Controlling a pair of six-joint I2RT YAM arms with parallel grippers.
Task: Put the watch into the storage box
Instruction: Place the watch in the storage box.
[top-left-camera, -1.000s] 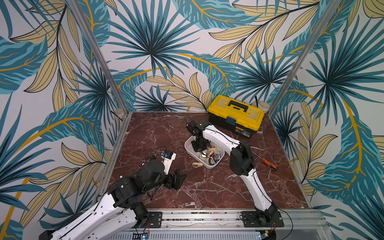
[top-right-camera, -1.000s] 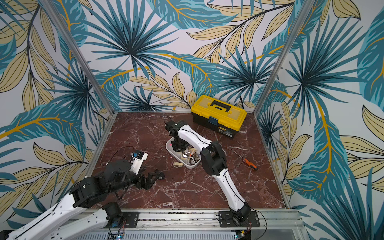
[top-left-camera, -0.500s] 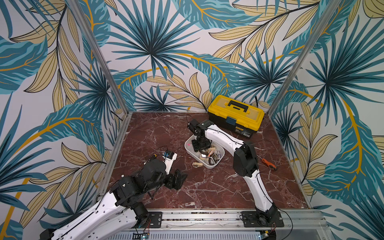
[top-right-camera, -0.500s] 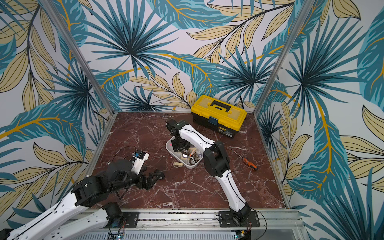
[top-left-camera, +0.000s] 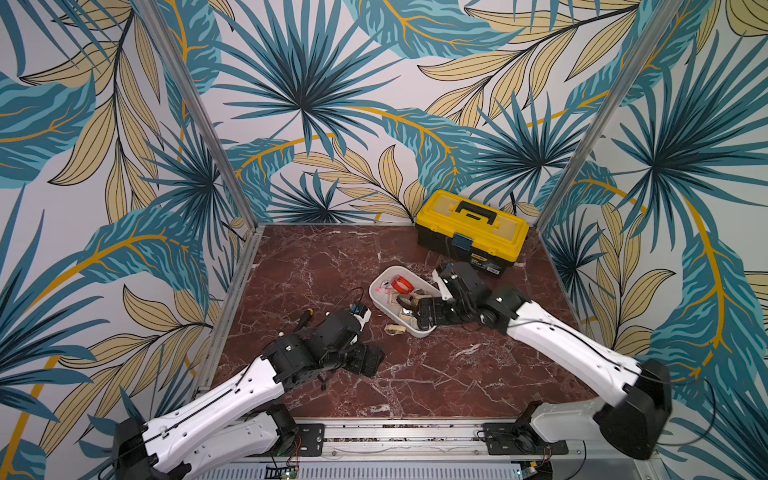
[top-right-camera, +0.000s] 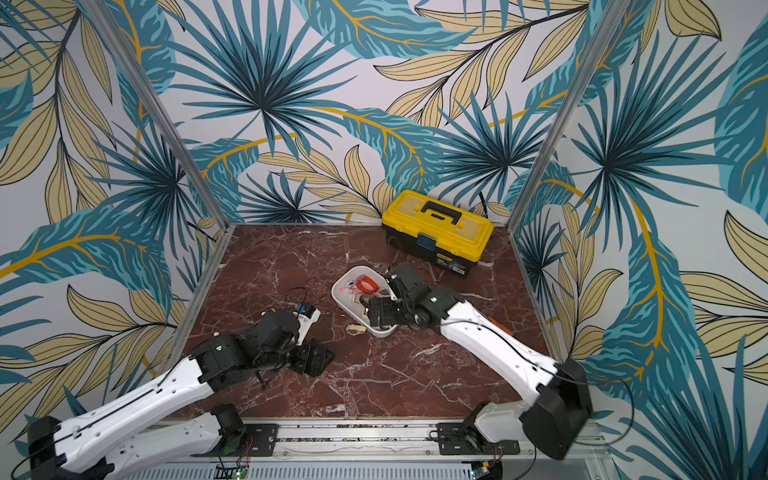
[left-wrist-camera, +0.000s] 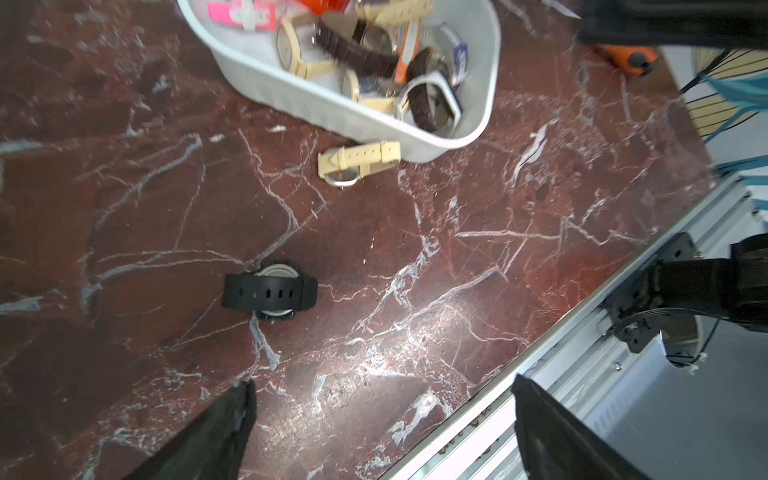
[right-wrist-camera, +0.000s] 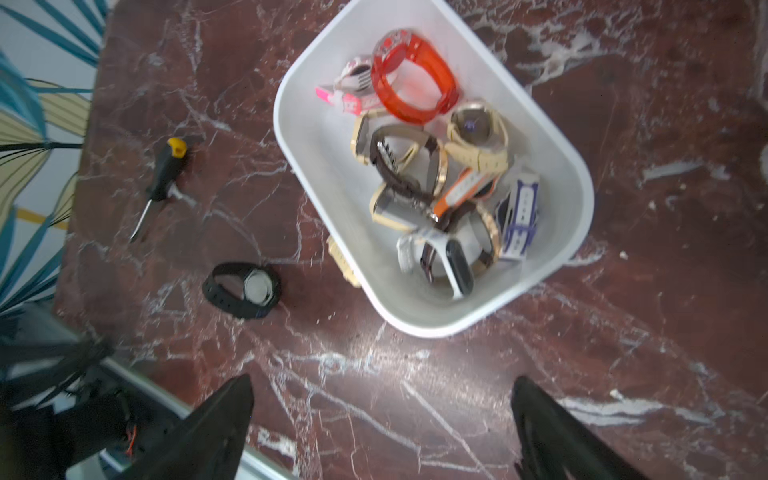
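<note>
So the right gripper (right-wrist-camera: 380, 379) has backed off the storage box (right-wrist-camera: 320, 174), jaws apart; black watch (left-wrist-camera: 269, 291) sits ahead of the left gripper (left-wrist-camera: 380, 384), also apart; off-centre pinch could flick it away.

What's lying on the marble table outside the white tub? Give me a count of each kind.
Watches: 2 (black watch, beige watch)
Screwdrivers: 2 (yellow-capped screwdriver, orange screwdriver)
Toolboxes: 1 (yellow toolbox)
Total: 5
</note>
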